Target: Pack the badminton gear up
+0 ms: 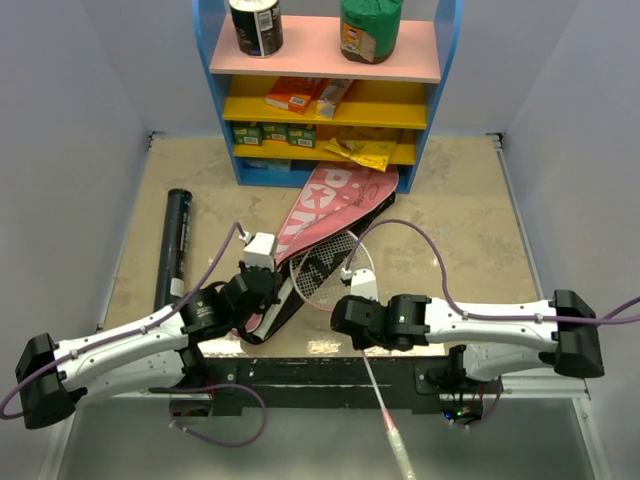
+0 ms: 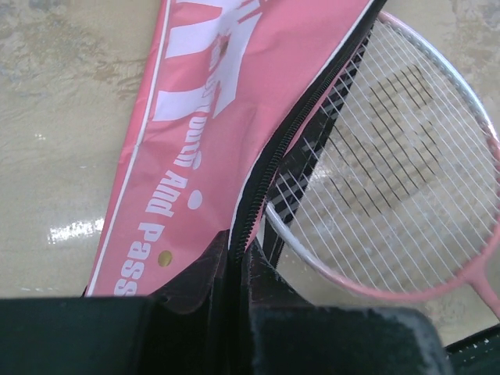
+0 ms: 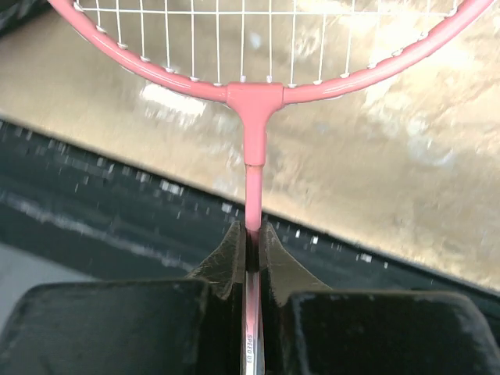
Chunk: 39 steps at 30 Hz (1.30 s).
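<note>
The pink racket bag (image 1: pixel 335 205) with white lettering lies in front of the shelf, its black zipper edge gaping. My left gripper (image 1: pixel 266 300) is shut on that zipper edge (image 2: pixel 258 187), near the bag's narrow end (image 2: pixel 195 117). A pink-framed racket (image 1: pixel 332 268) has its head partly inside the opening (image 2: pixel 406 180). Its shaft runs back over the table's near edge to the white handle (image 1: pixel 398 452). My right gripper (image 1: pixel 352 318) is shut on the shaft just below the head's throat (image 3: pixel 254 101), the fingers (image 3: pixel 269 250) pinching it. A long black tube (image 1: pixel 175 245) lies at the left.
The blue and yellow shelf unit (image 1: pixel 330 90) stands at the back with small boxes and packets. A black-and-white can (image 1: pixel 256 25) and a green jar (image 1: pixel 370 28) stand on top. Purple cables loop over both arms. The table's dark front rail (image 3: pixel 117 211) runs under the racket shaft.
</note>
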Each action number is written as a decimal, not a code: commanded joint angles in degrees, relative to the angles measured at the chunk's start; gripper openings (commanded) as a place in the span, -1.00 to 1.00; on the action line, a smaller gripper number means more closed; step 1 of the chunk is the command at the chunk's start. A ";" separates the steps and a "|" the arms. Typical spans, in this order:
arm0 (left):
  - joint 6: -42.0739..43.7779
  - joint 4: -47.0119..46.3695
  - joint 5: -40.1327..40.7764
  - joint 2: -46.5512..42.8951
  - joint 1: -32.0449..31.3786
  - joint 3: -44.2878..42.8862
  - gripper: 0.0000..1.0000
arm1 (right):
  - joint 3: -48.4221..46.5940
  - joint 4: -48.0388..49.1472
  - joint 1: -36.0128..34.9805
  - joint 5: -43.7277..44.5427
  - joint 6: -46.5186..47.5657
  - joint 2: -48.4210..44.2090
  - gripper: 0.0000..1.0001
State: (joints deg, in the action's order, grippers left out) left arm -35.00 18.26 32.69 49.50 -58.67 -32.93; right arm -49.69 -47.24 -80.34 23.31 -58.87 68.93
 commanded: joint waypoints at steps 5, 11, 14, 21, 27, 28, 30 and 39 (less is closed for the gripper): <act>-6.38 -4.63 3.44 1.92 -8.38 0.84 -1.00 | -3.57 14.80 12.90 2.70 10.18 6.91 -1.00; -9.73 -4.90 4.58 2.36 -11.11 3.48 -1.00 | -3.74 23.33 21.16 5.17 12.99 8.41 -1.00; -10.61 -5.16 4.49 2.89 -12.16 3.66 -1.00 | -4.19 28.42 24.42 4.29 16.15 11.39 -1.00; -16.14 -7.97 3.88 6.31 -17.87 4.36 -1.00 | -2.60 45.91 31.29 2.96 22.57 18.50 -1.00; -21.59 -10.17 4.84 10.88 -24.02 3.57 -1.00 | -1.73 55.76 34.72 8.24 23.54 21.51 -1.00; -22.73 -10.18 4.84 11.49 -24.64 3.31 -1.00 | -1.64 57.25 35.07 8.68 23.71 22.04 -1.00; -23.53 -10.44 5.19 13.69 -26.57 2.35 -1.00 | -1.90 57.53 35.42 8.86 23.98 22.48 -1.00; -25.64 -10.35 6.86 18.53 -29.57 -0.56 -1.00 | 2.75 50.86 35.42 3.94 23.18 14.32 -0.09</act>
State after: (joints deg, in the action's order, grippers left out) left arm -58.00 10.76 40.29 67.02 -87.07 -30.37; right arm -48.62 0.82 -45.45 26.46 -35.68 90.56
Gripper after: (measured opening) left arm 0.087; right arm 0.376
